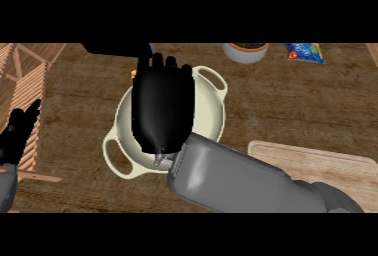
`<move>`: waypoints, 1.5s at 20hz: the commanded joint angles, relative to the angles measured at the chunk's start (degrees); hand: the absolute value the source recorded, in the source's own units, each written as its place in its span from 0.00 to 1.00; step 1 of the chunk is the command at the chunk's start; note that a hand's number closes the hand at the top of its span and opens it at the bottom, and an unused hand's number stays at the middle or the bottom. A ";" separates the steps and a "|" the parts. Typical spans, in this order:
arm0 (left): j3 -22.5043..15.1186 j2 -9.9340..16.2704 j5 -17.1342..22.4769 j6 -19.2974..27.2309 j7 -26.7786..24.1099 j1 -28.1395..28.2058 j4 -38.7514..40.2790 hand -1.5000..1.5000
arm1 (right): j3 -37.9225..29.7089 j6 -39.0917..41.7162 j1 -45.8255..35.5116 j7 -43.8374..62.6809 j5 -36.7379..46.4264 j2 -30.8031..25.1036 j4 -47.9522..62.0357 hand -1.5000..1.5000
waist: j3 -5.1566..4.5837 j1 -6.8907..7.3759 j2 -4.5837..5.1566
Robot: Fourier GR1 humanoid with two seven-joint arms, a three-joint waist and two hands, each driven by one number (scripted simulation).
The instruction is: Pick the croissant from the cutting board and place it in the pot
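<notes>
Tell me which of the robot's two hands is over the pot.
The right hand, stretched over the cream pot. The left hand rests at the view's left edge, clear of it.

pot (209,112): cream, round, two loop handles, upright on the brown counter, left of the board, inside mostly hidden | cutting board (325,162): pale wood, flat, lower right, bare where visible | croissant: only a small tan bit (135,73) at the pot's far rim

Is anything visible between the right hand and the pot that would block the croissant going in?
Nothing visible does. The right hand is directly over the open pot, with no lid or other object between them. Only a small tan bit of the croissant can be seen, at the pot's far rim; the cutting board shows none.
</notes>
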 commanded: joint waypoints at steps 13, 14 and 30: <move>-3.14 -7.26 3.24 -0.64 -4.49 -1.59 -6.39 0.50 | -8.11 -12.28 -4.97 0.89 -2.83 0.84 18.90 1.00 | -1.42 -1.04 1.65; -3.64 -7.99 3.20 -0.62 -4.52 0.93 -8.38 0.50 | -9.39 -11.09 -5.57 -0.12 -2.56 0.84 21.13 1.00 | -1.33 -0.52 1.22; -4.64 -7.80 3.33 -0.65 -3.27 -3.05 -9.22 0.50 | -15.22 -27.23 -3.11 -13.45 -14.39 0.86 33.72 0.00 | -1.15 0.89 2.17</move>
